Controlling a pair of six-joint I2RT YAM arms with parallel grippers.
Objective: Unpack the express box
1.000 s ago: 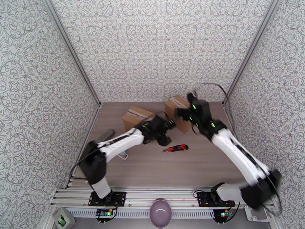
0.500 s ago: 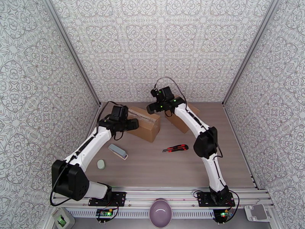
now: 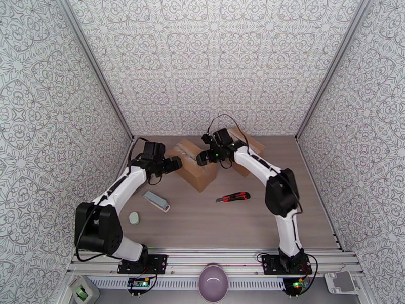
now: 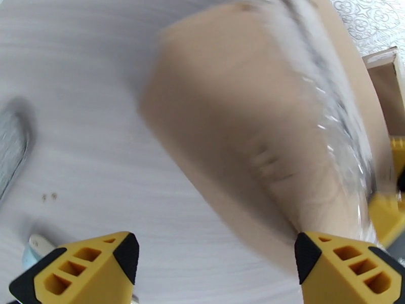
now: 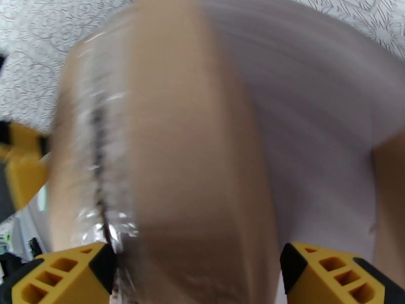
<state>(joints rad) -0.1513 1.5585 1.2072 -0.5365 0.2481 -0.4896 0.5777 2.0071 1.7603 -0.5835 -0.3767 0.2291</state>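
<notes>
Clearly, the left gripper (image 3: pixel 174 164) and right gripper (image 3: pixel 202 159) bracket the taped express box (image 3: pixel 195 171) with jaws apart, at the far centre of the table (image 3: pixel 304 219).
The wrist views are blurred, but contact is likely. An uneven shove could skid the express box into the second box (image 3: pixel 250 148) just to the right of it. Open room lies nearward, around the utility knife (image 3: pixel 233 197).
</notes>
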